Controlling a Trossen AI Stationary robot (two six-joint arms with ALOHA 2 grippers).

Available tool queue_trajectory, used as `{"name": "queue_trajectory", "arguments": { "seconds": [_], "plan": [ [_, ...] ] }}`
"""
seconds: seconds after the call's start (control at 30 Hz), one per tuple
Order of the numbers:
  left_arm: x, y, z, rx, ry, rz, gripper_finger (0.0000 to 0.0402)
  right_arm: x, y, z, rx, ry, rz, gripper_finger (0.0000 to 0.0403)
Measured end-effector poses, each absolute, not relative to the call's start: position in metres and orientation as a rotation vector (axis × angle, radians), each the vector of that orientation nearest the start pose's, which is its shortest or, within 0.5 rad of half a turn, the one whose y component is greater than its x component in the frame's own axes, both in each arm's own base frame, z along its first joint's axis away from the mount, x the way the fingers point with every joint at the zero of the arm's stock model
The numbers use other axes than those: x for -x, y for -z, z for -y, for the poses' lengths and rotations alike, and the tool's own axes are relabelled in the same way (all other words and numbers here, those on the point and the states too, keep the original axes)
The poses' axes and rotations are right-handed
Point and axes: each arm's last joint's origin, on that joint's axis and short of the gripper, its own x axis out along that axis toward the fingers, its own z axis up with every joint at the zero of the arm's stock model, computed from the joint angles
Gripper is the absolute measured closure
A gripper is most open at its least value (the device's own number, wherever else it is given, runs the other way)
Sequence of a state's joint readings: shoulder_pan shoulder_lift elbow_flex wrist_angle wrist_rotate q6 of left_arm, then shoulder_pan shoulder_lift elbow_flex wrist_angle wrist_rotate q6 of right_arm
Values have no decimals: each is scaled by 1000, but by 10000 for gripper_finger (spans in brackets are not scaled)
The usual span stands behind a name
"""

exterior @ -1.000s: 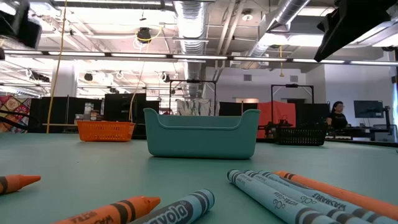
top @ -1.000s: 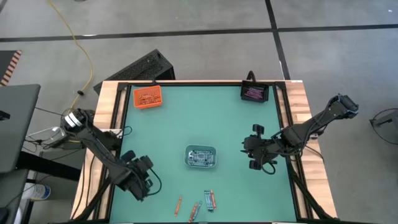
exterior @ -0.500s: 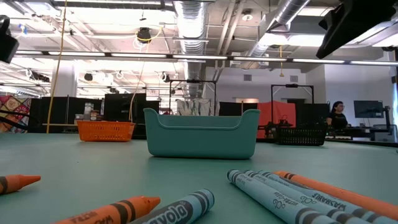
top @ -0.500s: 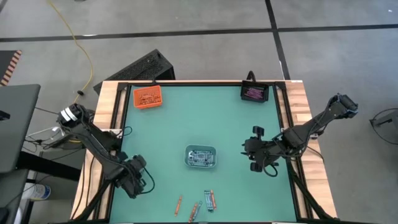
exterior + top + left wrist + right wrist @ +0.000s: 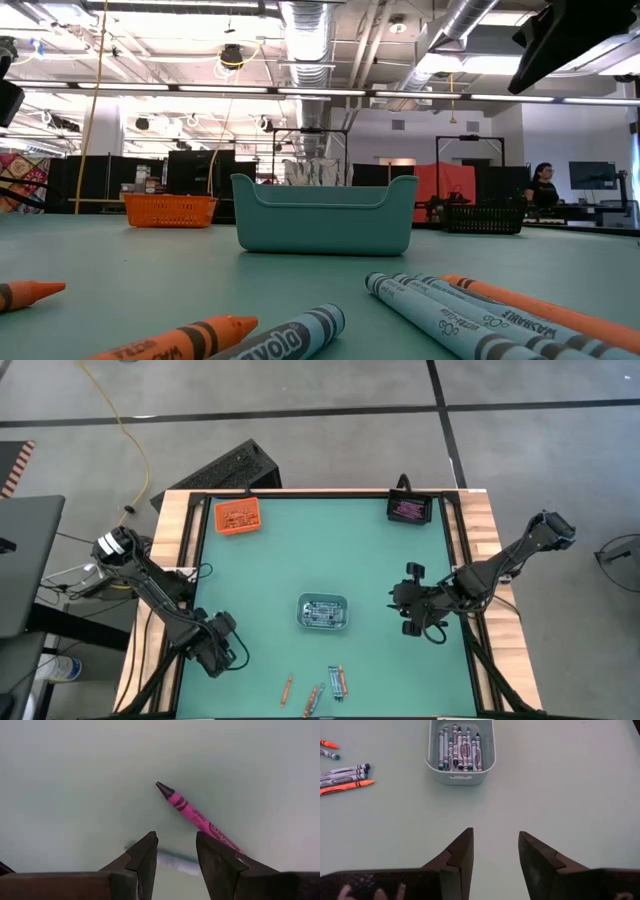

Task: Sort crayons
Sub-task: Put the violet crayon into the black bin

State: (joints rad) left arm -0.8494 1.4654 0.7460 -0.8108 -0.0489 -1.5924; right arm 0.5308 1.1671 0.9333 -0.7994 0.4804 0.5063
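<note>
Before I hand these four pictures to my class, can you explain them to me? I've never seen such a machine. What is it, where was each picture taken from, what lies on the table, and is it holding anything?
It is a robot with two dark arms at a green table, each ending in a two-finger gripper.

One picture looks straight down from above. One looks level across the tabletop. The other two come from cameras on each wrist, looking past that arm's own fingers.

On the table stand a teal-green tray of grey-blue crayons in the middle, an orange tray and a black tray at the far corners. Loose crayons lie near the front edge.

The left gripper is open above a pink crayon without gripping it. The right gripper is open over bare table, right of the middle tray. Neither holds anything.
</note>
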Motion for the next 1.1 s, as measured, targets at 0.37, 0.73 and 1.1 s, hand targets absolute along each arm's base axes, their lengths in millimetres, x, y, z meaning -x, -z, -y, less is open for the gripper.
{"name": "queue_trajectory", "arguments": {
  "seconds": [0.37,0.73,1.1],
  "plan": [
    [-147,-148,165,574,-595,-1442,290,-193,-268,-98,29,180,-877,255],
    [-150,-158,166,522,-595,-1418,296,-193,-268,-98,35,177,-878,255],
    [-162,-162,171,574,-518,-1331,290,-193,-268,-98,38,176,-878,255]
  ]
}}
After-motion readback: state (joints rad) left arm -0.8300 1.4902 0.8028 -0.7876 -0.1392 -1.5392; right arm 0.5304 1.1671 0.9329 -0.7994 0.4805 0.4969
